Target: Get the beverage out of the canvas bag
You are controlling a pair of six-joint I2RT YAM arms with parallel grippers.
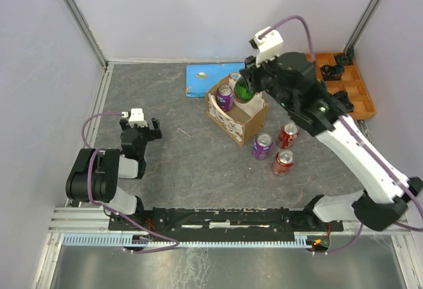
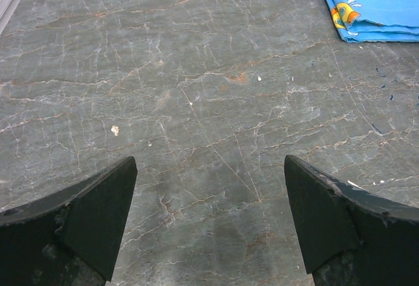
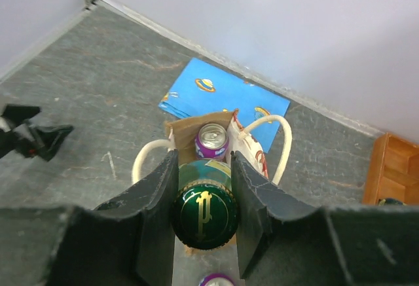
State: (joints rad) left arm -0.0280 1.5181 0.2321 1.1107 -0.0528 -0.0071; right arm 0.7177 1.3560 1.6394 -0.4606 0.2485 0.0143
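The right claw (image 3: 203, 168) is clamped on the neck of a green bottle (image 3: 204, 216). It holds the bottle upright over the open top of the canvas bag (image 1: 232, 120). I cannot tell whether the bottle's base has cleared the rim. The dark cap bears a gold emblem like a looped letter, not readable as a word.

A purple can (image 3: 213, 141) stands inside the bag, its label too small to read. The bag's back corner is just beside the folded blue cloth (image 1: 205, 79), which is printed with cartoon planets and lies against the rear wall. Near its front right side stand a loose purple can (image 1: 262, 146), a red can (image 1: 288, 134) and a second red can (image 1: 283, 162). An orange tray (image 1: 357, 94) fills the back right corner.

The left claw (image 2: 209, 214) hangs over the grey counter (image 1: 178, 163), fingers spread apart, well left of the bag.
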